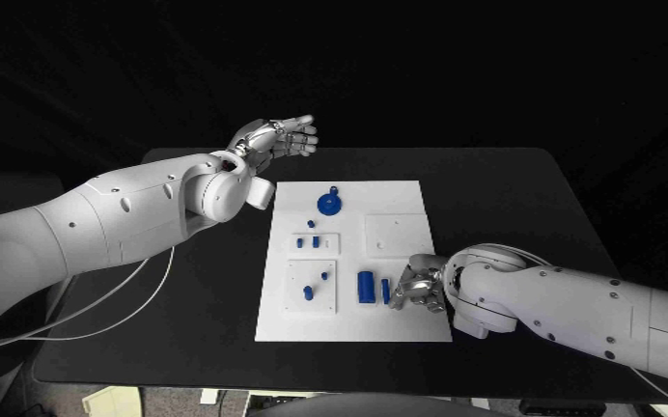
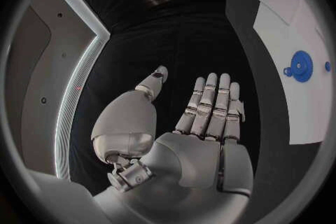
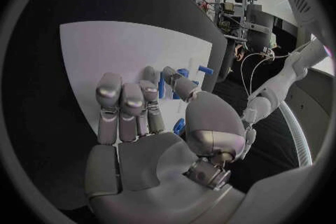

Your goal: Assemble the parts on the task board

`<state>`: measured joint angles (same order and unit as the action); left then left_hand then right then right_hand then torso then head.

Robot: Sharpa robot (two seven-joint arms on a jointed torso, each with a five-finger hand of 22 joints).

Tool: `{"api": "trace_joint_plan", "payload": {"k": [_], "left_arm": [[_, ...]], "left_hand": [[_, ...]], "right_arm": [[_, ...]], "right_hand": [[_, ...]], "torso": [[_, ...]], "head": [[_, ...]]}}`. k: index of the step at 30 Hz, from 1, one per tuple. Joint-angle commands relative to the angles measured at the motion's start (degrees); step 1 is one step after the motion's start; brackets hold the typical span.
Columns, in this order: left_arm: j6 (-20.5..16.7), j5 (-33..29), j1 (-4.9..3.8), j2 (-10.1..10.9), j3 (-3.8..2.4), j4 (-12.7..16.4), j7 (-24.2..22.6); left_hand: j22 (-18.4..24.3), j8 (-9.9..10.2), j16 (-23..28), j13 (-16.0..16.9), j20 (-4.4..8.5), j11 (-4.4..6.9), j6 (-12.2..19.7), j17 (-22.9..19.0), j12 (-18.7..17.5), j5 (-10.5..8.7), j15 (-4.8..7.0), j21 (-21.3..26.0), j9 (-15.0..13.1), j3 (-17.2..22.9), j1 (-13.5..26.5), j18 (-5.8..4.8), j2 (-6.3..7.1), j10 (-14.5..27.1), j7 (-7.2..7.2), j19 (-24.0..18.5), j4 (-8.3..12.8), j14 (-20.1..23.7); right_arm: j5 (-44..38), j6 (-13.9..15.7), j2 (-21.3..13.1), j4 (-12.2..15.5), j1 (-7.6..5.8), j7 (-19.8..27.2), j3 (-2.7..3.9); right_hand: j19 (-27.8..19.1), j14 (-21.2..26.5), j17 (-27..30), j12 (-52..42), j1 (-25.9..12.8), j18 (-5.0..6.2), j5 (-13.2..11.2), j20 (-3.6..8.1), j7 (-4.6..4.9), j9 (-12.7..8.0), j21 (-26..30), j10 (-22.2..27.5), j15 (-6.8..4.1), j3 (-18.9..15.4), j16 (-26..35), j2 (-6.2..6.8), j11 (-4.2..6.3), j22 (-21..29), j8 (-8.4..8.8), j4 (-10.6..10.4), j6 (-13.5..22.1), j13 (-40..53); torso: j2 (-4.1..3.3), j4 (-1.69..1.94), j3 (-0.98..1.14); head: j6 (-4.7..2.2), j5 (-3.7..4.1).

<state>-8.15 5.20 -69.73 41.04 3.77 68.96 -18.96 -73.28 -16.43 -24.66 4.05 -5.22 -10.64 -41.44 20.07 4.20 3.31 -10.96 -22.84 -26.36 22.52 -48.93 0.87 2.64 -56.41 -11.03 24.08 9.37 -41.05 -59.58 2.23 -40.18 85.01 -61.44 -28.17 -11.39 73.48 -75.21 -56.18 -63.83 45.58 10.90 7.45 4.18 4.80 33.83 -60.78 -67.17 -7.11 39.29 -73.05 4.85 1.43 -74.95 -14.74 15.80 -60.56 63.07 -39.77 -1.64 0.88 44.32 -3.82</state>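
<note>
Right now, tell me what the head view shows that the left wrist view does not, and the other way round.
Head view alone: the right hand low over the near right part of the white task board, beside a blue cylinder and a thin blue peg, plus small blue pieces on raised white blocks. Left wrist view alone: the left hand's palm side, fingers straight, holding nothing. Both: the left hand, raised beyond the board, the board, and the round blue wheel-shaped part.
</note>
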Motion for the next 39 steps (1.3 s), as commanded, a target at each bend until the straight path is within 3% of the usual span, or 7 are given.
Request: {"api": "trace_joint_plan", "payload": {"k": [1,8,15,29,34,37,39], "left_arm": [[0.59,0.07,-0.08,-0.04,-0.04,0.02,-0.39],[0.54,0.07,-0.08,-0.07,-0.04,-0.77,-0.49],[0.60,-0.50,-0.06,-1.03,-0.03,-3.22,-0.53],[1.10,-2.57,-0.05,-4.52,-0.05,-13.07,-1.17],[1.78,-3.61,-0.02,-5.00,-0.05,-15.95,-1.53],[2.60,-3.98,0.14,-5.86,-0.06,-17.68,-1.90],[2.82,-4.04,0.46,-6.19,-0.06,-18.28,-2.08]], "left_hand": [[-0.08,0.11,0.25,-0.08,0.01,0.06,-0.50,-0.08,-0.31,-0.07,-0.04,0.34,0.06,0.15,-0.28,-0.63,0.05,-0.34,-0.48,0.27,-0.23,-0.42],[-0.09,0.11,0.25,-0.08,0.01,0.06,-0.50,-0.09,-0.31,-0.07,-0.04,0.35,0.07,0.16,-0.30,-0.63,0.06,-0.34,-0.47,0.27,-0.22,-0.43],[-0.11,0.08,0.23,-0.07,0.02,0.10,-0.54,-0.08,-0.29,-0.07,-0.02,0.38,0.07,0.18,-0.36,-0.62,0.04,-0.37,-0.43,0.28,-0.19,-0.47],[-0.18,0.05,0.20,-0.06,0.05,0.23,-0.61,-0.08,-0.26,-0.03,0.09,0.44,0.08,0.30,-0.65,-0.62,-0.22,-0.45,-0.29,0.34,-0.06,-0.55],[-0.19,0.04,0.19,-0.06,0.07,0.40,-0.62,-0.08,-0.27,-0.04,0.23,0.56,0.09,0.28,-0.69,-0.69,-0.26,-0.46,-0.16,0.25,-0.02,-0.57],[-0.20,0.05,0.19,-0.06,0.10,0.51,-0.61,-0.09,-0.28,-0.04,0.36,0.65,0.11,0.24,-0.67,-0.77,-0.31,-0.46,-0.07,0.18,-0.01,-0.58],[-0.20,0.05,0.22,-0.07,0.13,0.63,-0.60,-0.11,-0.30,-0.04,0.48,0.75,0.13,0.20,-0.66,-0.86,-0.39,-0.42,0.03,0.09,0.01,-0.53]], "right_arm": [[2.28,-0.77,-0.68,0.15,0.14,2.26,-0.11],[5.82,0.87,-2.85,0.67,-0.35,8.92,0.55],[9.50,3.46,-3.23,-2.30,-2.17,20.92,3.56],[32.51,6.98,7.02,-29.80,-4.49,39.02,8.73],[36.96,4.95,10.51,-37.00,-3.23,42.78,11.67],[38.54,2.91,11.80,-39.68,-1.74,43.89,14.14],[38.55,2.68,11.96,-40.69,-1.41,44.49,14.43]], "right_hand": [[-0.10,-0.09,-0.05,0.24,-0.34,4.10,1.64,-0.37,0.10,-0.13,0.05,-0.14,-0.34,-1.09,0.41,0.95,0.03,-0.61,0.26,-0.08,-0.13,-0.02],[-0.31,0.01,0.14,0.31,-0.69,4.10,2.73,-0.04,0.33,-0.19,0.41,0.28,-0.26,-3.66,0.80,3.33,-0.16,-0.45,0.66,0.12,0.80,0.04],[-0.54,0.06,0.34,0.26,0.03,4.10,2.46,0.31,0.67,-0.19,0.83,0.70,-0.02,-4.89,1.21,3.92,-0.46,-0.30,1.19,0.05,2.13,0.16],[-9.48,7.10,4.97,6.40,3.36,3.78,6.03,-2.27,2.36,0.32,8.91,7.47,1.75,-7.79,9.61,0.99,-2.20,2.30,2.39,0.76,6.07,-3.58],[-23.58,18.26,14.00,21.53,4.98,1.09,7.74,-8.08,5.24,0.28,23.84,16.14,7.52,-8.29,25.54,0.03,-5.71,9.67,3.75,0.90,10.50,-17.44],[-34.83,27.20,21.92,36.97,6.02,-1.45,6.89,-11.97,4.67,-0.36,34.51,19.45,13.85,-8.47,38.73,-0.43,-9.57,15.74,4.34,0.66,13.33,-32.85],[-36.08,26.92,25.98,42.97,7.19,-1.11,7.02,-13.31,4.65,-1.03,37.63,16.87,14.95,-10.47,43.92,-0.99,-9.89,18.17,3.84,0.79,13.57,-41.43]], "torso": [[0.03,-0.02,0.03],[0.10,-0.10,0.04],[0.53,-0.15,0.03],[3.55,-0.46,-0.93],[4.08,-0.63,-0.93],[4.43,-0.72,-0.86],[4.73,-0.69,-0.88]], "head": [[-0.18,0.01],[-0.52,0.04],[-2.53,0.56],[-12.49,3.11],[-15.07,3.07],[-15.86,2.95],[-16.15,2.78]]}}
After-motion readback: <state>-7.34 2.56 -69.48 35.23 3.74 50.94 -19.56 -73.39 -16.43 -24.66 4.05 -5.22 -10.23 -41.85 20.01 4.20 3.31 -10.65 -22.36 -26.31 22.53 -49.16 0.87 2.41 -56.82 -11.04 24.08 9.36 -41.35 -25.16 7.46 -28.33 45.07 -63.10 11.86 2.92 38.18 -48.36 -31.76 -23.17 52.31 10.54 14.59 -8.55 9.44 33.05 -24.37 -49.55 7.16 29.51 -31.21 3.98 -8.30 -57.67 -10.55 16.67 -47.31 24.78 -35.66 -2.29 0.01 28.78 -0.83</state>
